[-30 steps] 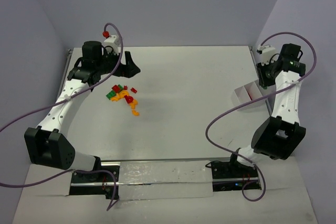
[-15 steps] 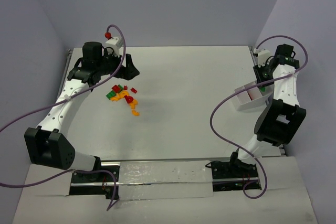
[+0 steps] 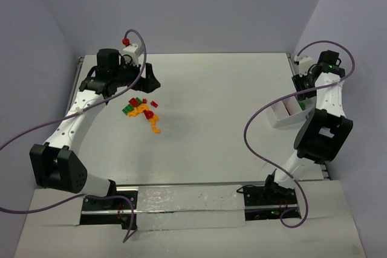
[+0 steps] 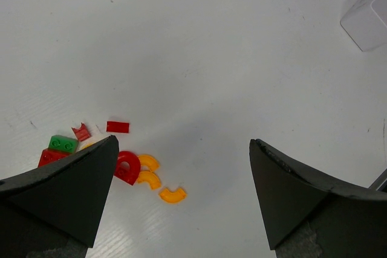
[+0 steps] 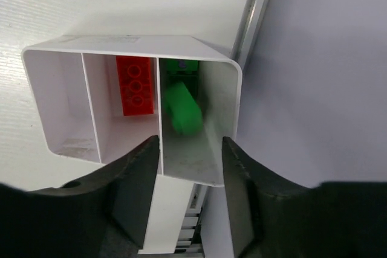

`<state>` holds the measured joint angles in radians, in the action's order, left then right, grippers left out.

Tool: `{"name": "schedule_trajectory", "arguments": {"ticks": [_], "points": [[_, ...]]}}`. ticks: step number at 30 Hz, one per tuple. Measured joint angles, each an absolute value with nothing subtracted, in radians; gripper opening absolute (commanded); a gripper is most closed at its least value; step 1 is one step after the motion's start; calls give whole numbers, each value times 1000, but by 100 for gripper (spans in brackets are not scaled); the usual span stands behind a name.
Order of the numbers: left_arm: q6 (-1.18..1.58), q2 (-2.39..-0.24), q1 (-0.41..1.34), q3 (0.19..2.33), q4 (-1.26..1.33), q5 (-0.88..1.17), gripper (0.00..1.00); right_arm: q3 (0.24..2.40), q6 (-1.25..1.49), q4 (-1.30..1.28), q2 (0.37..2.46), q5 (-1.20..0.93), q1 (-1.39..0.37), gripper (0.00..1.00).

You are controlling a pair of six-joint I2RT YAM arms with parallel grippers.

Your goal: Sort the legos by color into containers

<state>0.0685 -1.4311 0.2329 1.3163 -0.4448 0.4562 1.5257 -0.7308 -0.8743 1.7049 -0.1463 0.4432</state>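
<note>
The legos (image 3: 143, 112) were tiny rigid plastic pieces, judged very light, smooth-sided and liable to skid or flick away under an off-centre pinch. Each was best taken across two flat opposite faces. The orange arcs (image 4: 173, 195) were better taken across their flat top and bottom than across the curve. Most pieces lay loose in a cluster on the table (image 4: 211, 58), at and partly beneath the left-hand finger of the left gripper (image 4: 182, 143), whose jaws stood fully spread with nothing between them. One green brick (image 5: 181, 110), blurred in the wrist view, was inside the container (image 5: 139, 39), in the compartment directly ahead of the right gripper (image 5: 188, 146). It touched neither finger. A red brick (image 5: 133, 86) lay flat in the middle compartment, just left of that gap, and the far-left compartment showed no brick. The right gripper's jaws stood parted and gripped nothing. The container's thin walls were judged flexible and the whole bin easy to shove, so finger contact with its rim was to be avoided.
</note>
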Motion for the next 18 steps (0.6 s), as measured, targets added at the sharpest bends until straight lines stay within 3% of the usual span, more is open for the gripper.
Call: {"name": "schedule_trajectory", "arguments": {"ticks": [10,11,13,18], "points": [[52,-1431,222,1311,-460,421,99,1567,-722,-885,1704,-159,443,83],[45,-1431,214,1306,-462,416,99,1578,-713,-889,1701,-171,441,94],[21,-1433,192,1299,-475,398,98,1594,-695,-899,1687,-193,434,100],[-63,-1479,133,1298,-511,339,88,1603,-629,-906,1599,-232,339,100]]}}
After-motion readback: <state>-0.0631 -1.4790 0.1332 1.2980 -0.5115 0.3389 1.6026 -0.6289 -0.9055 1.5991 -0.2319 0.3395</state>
